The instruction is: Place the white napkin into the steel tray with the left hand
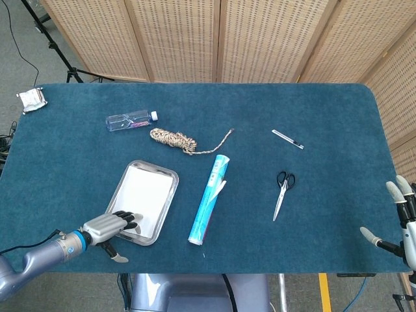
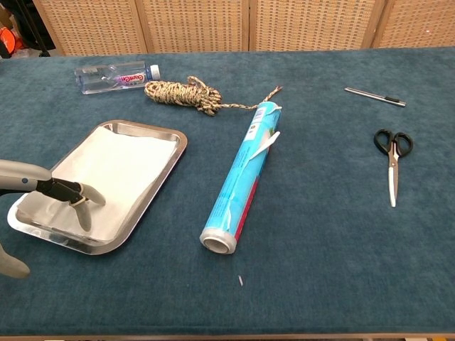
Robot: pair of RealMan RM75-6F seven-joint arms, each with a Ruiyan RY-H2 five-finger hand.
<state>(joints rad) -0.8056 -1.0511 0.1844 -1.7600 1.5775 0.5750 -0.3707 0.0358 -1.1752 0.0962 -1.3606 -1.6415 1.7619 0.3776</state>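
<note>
Now your left robot hand [image 1: 112, 225] sits at the near end of the tray [image 1: 170, 184], its metal fingers [image 2: 77, 195] loosely spread over the napkin [image 1: 145, 193] and gripping nothing; whether the tips touch the paper, you cannot tell. The thumb hangs outside the rim, above the surface [image 1: 325, 117]. The napkin lies flat inside the tray, a smooth white sheet covering nearly all of the bottom, with one corner riding slightly up the far-left wall in the chest view. The tray itself is a shiny steel rectangle with rounded corners and a raised lip, set at a slant on the blue, carpet-like surface.

Your right robot hand [image 1: 402, 220] hovers above the right edge of the surface, pale fingers apart, holding nothing.

Just right of the tray lies a long blue roll [image 1: 209, 199] with a glossy wrapper and an open round end toward you. Beyond the tray is a coiled, speckled rope [image 1: 174, 138] with a loose tail, and a clear plastic bottle [image 1: 131, 120] on its side. Farther right lie black-handled scissors [image 1: 283, 190] and a thin pen [image 1: 287, 139].
</note>
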